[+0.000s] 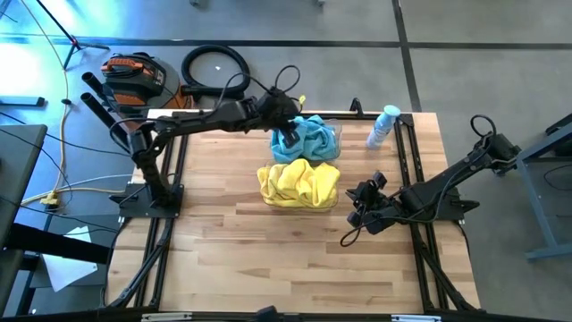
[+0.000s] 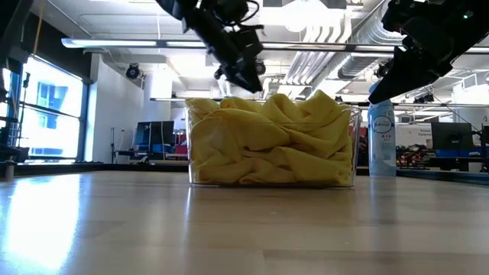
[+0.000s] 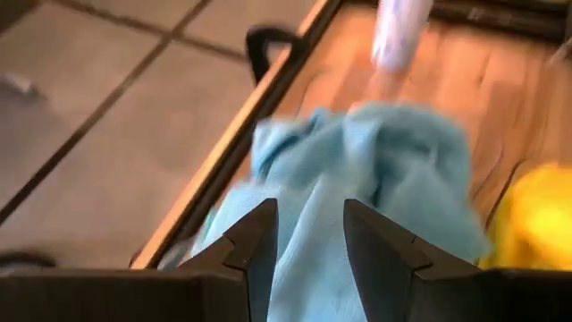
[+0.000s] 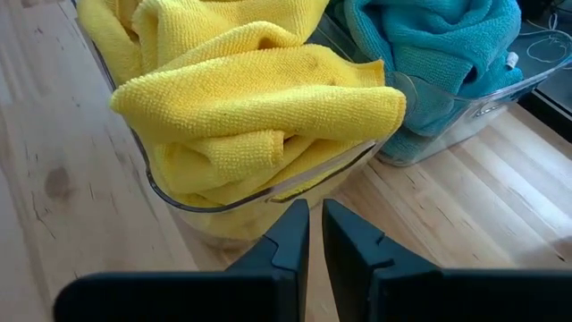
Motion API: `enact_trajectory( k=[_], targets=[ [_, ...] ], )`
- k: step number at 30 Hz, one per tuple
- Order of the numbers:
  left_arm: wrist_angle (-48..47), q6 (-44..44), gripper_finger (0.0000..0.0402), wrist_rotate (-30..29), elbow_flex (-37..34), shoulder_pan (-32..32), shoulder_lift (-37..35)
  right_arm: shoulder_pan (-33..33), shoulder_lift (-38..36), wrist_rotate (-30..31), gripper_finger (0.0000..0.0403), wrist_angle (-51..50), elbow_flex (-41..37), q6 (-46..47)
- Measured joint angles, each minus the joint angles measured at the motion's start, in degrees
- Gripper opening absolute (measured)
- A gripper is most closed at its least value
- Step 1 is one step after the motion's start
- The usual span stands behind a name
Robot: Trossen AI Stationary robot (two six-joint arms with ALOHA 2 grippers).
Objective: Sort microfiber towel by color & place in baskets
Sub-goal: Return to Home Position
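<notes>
Teal-blue towels (image 1: 315, 136) are heaped in the far clear basket (image 4: 465, 116). Yellow towels (image 1: 299, 182) are heaped in the near clear basket (image 4: 223, 201) and rise above its rim in the low view (image 2: 271, 141). My left gripper (image 1: 288, 134) hangs open just above the teal heap, and teal cloth (image 3: 393, 170) shows below and between its fingers (image 3: 310, 237). In the low view it (image 2: 246, 76) stands above the baskets. My right gripper (image 1: 356, 199) is shut and empty, above the table at the yellow basket's right side (image 4: 315, 234).
A light-blue and white spray can with a blue cap (image 1: 382, 127) stands on the table right of the teal basket and shows in the low view (image 2: 381, 141). Bare wooden table (image 1: 286, 259) lies in front of the baskets. Black frame rails run along the table's left and right sides.
</notes>
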Motion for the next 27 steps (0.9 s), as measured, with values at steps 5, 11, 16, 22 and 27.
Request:
enact_trajectory(
  k=[5, 11, 16, 22, 27],
  targets=[
    [4.28, -1.28, 0.012, 1.17, 0.03, -0.8, 4.94, 0.01, -0.02, 0.01, 0.0029, 0.01, 0.0, 0.0],
    [3.8, -4.78, 0.012, 1.25, 0.0, 1.15, 13.09, 0.01, -0.02, 0.01, 0.0029, -0.18, 0.0, 0.0],
    [3.26, -8.32, 0.012, 2.36, 0.29, 3.15, 17.02, 0.01, -0.02, 0.02, 0.0029, -0.38, 0.0, 0.0],
    [2.1, -10.04, 0.012, 2.71, 0.18, 3.95, 16.56, -0.01, -0.02, 0.02, 0.0029, -0.62, 0.0, 0.02],
    [-1.53, -9.66, 0.012, -0.04, 0.07, 4.37, 15.02, 0.0, -0.02, 0.01, 0.0029, -1.19, 0.0, 1.01]
  ],
)
